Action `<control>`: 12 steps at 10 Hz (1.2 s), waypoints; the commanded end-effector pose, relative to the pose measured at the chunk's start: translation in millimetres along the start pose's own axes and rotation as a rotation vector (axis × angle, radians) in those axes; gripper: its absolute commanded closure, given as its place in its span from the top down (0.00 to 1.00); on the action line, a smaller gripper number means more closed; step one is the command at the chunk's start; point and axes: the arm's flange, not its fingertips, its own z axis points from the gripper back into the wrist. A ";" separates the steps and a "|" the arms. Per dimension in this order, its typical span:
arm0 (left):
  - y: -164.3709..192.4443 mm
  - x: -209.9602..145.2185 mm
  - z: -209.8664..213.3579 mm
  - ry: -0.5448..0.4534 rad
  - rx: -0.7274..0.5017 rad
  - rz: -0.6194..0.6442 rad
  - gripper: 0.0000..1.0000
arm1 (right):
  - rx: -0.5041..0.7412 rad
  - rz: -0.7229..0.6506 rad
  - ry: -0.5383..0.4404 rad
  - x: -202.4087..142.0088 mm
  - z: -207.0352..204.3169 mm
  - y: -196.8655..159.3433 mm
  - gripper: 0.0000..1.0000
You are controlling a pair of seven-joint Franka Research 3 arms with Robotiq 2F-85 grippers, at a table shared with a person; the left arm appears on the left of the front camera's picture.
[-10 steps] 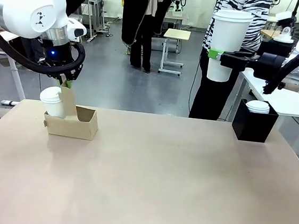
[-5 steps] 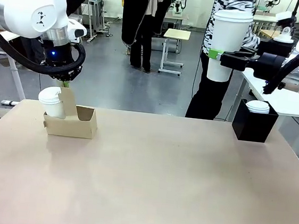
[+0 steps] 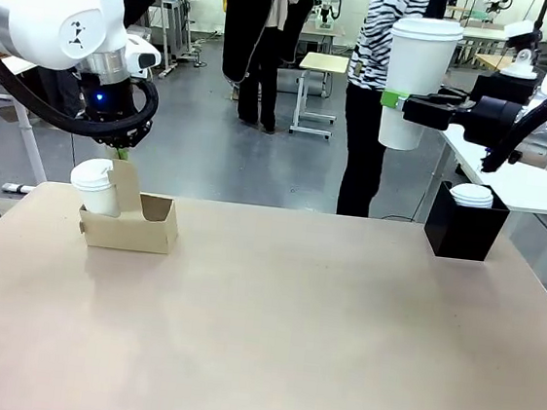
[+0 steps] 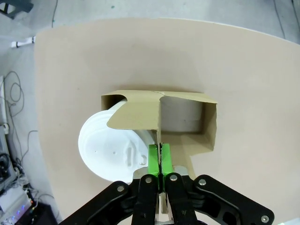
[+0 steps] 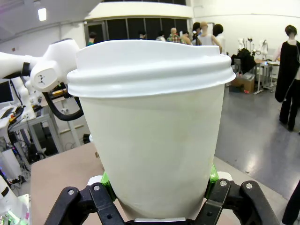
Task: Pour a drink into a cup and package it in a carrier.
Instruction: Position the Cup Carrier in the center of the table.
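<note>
One cup packed
Left end effector [image 4: 159, 154] pinches carrier [image 4: 136, 117] handle beside seated cup [image 4: 110, 150]; right end effector [image 3: 394, 98] grips second cup [image 3: 419, 73]; other slot [image 4: 183, 119] seemingly free.

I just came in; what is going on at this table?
The left pincer is shut on the upright handle tab of the cardboard carrier, which sits on the table with one lidded cup in a slot; the other slot is empty. The right pincer holds a second lidded cup upright in the air on the right, near a black box.
</note>
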 end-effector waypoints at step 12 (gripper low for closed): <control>-206.7 -183.1 115.5 -0.026 0.020 0.079 0.02 | -0.001 -0.002 -0.007 3.4 -0.1 2.2 0.80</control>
